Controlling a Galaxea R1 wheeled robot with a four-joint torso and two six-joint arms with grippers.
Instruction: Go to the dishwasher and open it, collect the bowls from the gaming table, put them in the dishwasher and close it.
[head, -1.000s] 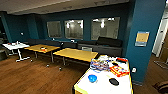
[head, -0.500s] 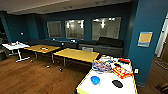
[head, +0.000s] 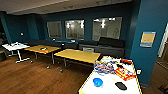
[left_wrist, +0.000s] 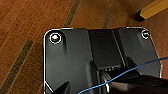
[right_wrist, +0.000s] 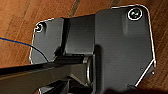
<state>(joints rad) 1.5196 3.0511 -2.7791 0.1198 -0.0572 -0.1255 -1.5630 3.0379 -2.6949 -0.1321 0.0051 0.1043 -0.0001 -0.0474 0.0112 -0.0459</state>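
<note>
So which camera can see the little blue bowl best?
The head view. The blue bowl sits in plain sight there on the white gaming table, near the colourful game boxes. The two wrist views look down at the wooden floor, so they tell you nothing about the bowl.

1 small round bright-blue bowl (head: 98, 82) on 1 white-topped, yellow-edged desk (head: 107, 86); 2 plain wooden-topped desks (head: 77, 55); 1 small white desk (head: 15, 46); 3 wall windows (head: 74, 29).
</note>
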